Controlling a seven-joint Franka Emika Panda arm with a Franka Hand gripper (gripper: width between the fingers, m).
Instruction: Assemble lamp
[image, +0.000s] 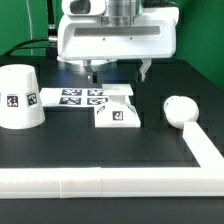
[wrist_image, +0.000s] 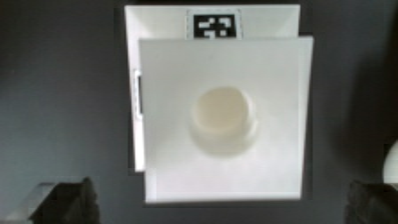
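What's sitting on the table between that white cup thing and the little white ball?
In the exterior view, two things lie between the cup and the ball: the flat marker board, then the square lamp base.

Matte black flat table (image: 60, 150) across most of the exterior view, softly and evenly lit, with a faint grey sheen toward the near side; the same dark surface blurred in the wrist view; behind it, plain green backdrop (image: 22, 25) in both upper corners; thin black cable (image: 28, 44) drooping across the green at the exterior view's left; long white border rail (image: 110, 183) along the near edge, bending away at the exterior view's right; thin flat white marker board (image: 85, 97) lying mid-table.
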